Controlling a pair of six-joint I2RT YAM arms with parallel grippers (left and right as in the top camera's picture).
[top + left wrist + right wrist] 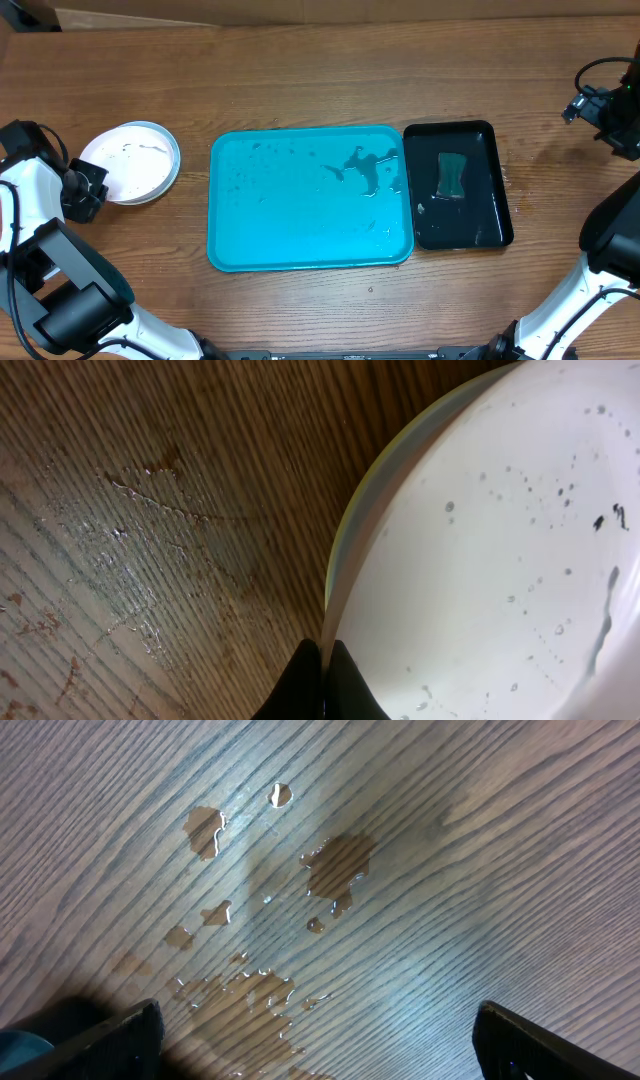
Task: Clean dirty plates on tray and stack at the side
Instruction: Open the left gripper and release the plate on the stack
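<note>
Here, left tool (322, 682) pressed together at rim of plates (130, 160); right tool (320, 1040) spread, well apart.

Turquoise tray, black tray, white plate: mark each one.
turquoise tray (290, 215), overhead, bare floor left of centre.
black tray (487, 205), overhead, bare floor near its right wall.
white plate (130, 165), overhead, middle of its face.

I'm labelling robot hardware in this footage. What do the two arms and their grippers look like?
Both the left arm and right arm have white rounded links joined by bulky black joints, with thin black cables looping alongside. The left gripper and right gripper are black, with dark tapered fingers. No markings are legible.
</note>
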